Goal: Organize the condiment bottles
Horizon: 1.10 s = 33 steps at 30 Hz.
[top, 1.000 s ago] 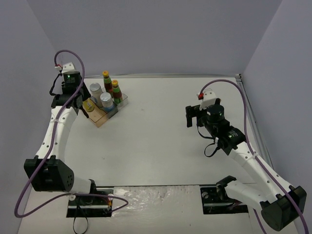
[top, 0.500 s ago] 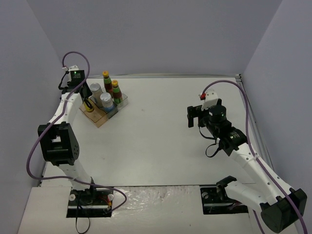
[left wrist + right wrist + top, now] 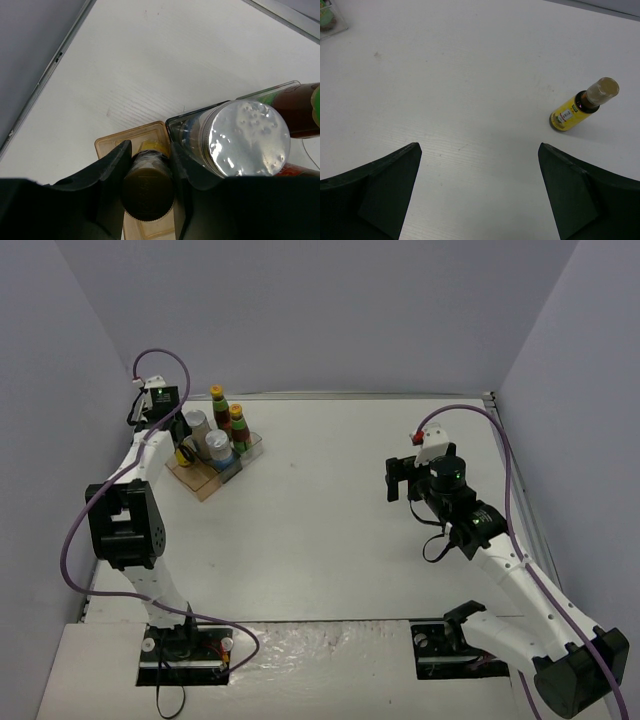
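A clear and orange tray (image 3: 208, 483) at the back left holds two yellow-capped red sauces (image 3: 217, 406) (image 3: 238, 423) and two silver-lidded jars (image 3: 196, 424) (image 3: 217, 446). My left gripper (image 3: 181, 447) is shut on a brown-capped yellowish bottle (image 3: 147, 187), which stands in the orange compartment (image 3: 112, 145) beside a silver-lidded jar (image 3: 247, 137). My right gripper (image 3: 396, 480) is open and empty above bare table, also seen in the right wrist view (image 3: 479, 150). A second brown-capped yellow bottle (image 3: 582, 105) stands upright ahead of it to the right; the top view does not show it.
The table's left edge (image 3: 45, 80) and the side wall run close to the tray. A red sauce bottle (image 3: 300, 107) stands just behind the jar. A tray corner (image 3: 327, 17) shows far off in the right wrist view.
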Each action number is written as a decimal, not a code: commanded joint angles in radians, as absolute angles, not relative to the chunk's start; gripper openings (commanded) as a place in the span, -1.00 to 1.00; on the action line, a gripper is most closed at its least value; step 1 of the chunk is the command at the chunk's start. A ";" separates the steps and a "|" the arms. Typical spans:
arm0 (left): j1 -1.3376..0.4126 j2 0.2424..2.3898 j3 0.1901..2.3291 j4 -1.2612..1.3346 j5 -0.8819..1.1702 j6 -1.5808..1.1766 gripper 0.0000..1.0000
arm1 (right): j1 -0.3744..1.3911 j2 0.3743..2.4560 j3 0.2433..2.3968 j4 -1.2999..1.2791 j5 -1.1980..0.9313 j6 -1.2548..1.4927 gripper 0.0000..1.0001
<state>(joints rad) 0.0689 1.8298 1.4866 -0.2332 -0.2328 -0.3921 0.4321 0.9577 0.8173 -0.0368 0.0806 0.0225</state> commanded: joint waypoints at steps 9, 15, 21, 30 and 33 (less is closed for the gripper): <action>0.079 1.802 1.461 -0.112 -0.252 -0.396 -0.31 | 0.423 0.954 0.832 0.021 0.080 0.024 1.00; 0.080 1.791 1.459 -0.132 -0.244 -0.394 0.03 | 0.422 0.953 0.844 0.016 0.096 0.031 1.00; 0.080 1.681 1.433 -0.199 -0.235 -0.389 0.88 | 0.389 1.027 0.926 -0.065 0.285 0.109 1.00; 0.077 1.421 1.309 -0.390 -0.098 -0.376 0.94 | 0.250 1.194 1.033 -0.072 0.402 0.206 1.00; 0.071 1.285 1.223 -0.414 -0.031 -0.380 0.94 | 0.187 1.249 1.061 -0.063 0.403 0.235 0.98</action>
<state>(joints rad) 0.0731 1.4538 1.2904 -0.3561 -0.1309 -0.3863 0.2509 1.1863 0.9873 -0.1065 0.3209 0.1644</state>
